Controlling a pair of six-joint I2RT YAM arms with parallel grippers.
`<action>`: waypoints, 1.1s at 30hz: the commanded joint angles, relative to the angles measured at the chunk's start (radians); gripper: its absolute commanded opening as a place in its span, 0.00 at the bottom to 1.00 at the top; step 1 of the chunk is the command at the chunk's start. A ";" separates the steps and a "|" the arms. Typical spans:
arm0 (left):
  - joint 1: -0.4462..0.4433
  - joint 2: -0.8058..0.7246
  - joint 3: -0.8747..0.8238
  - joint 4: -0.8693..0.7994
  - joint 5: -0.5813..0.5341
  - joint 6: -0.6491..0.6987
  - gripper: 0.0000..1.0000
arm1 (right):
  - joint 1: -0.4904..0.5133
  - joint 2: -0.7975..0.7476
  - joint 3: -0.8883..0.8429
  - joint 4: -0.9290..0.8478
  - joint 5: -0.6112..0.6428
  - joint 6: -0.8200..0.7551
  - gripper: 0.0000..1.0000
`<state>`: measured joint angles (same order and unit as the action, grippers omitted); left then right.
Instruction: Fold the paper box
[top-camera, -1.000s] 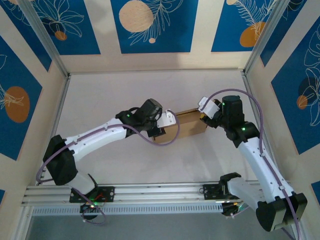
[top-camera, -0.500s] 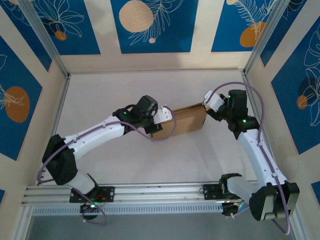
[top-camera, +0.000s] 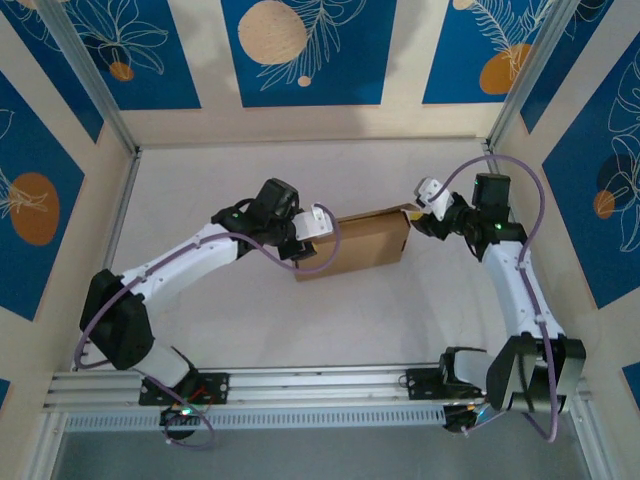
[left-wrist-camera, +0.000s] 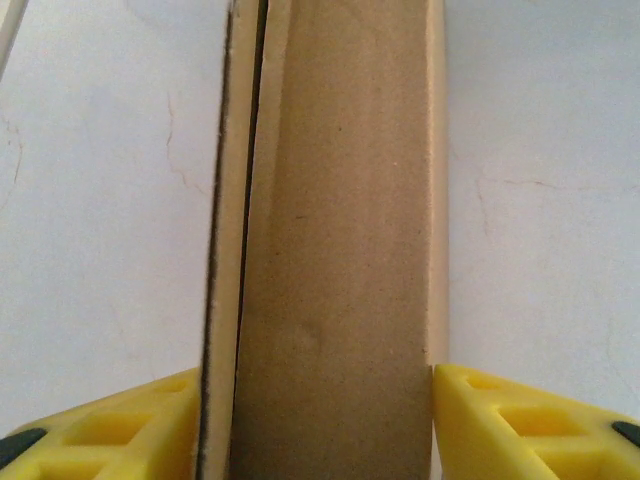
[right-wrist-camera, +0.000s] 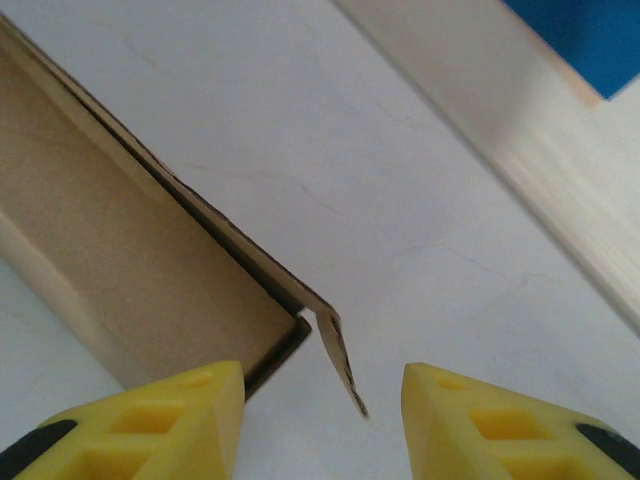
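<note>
The left gripper (left-wrist-camera: 318, 428) pinches one end of the paper box (top-camera: 355, 243) between its fingers, and has dragged it leftward and laid it flatter this past second. The right gripper (right-wrist-camera: 320, 408) has backed off the other end, half open; a loose corner flap (right-wrist-camera: 338, 355) hangs between its fingers, ungripped, probably the next tuck

The light is bright and even and falls from above. On the pale bench (top-camera: 250, 320) the arms (top-camera: 180, 262) throw soft, short shadows, and the top view is sharp. In both wrist views the yellow jaws at the bottom edge are fairly sharp. The box (left-wrist-camera: 340, 250) looks a little soft near the lens, with a dark shadow in its open corner. The wall (right-wrist-camera: 560, 170) behind is out of focus.
</note>
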<state>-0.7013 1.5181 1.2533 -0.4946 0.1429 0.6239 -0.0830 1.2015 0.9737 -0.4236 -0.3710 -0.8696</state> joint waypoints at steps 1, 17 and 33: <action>0.009 -0.039 -0.004 -0.007 0.073 0.037 0.55 | 0.020 0.041 0.047 -0.092 -0.046 -0.137 0.46; 0.019 0.025 0.013 -0.011 0.043 0.044 0.51 | -0.002 0.061 0.007 -0.035 0.112 -0.134 0.30; 0.024 0.021 0.016 -0.010 0.059 0.036 0.50 | 0.046 0.034 0.025 -0.089 0.097 -0.129 0.08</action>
<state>-0.6872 1.5368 1.2537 -0.4942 0.1833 0.6392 -0.0513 1.2686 0.9852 -0.4862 -0.2420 -0.9947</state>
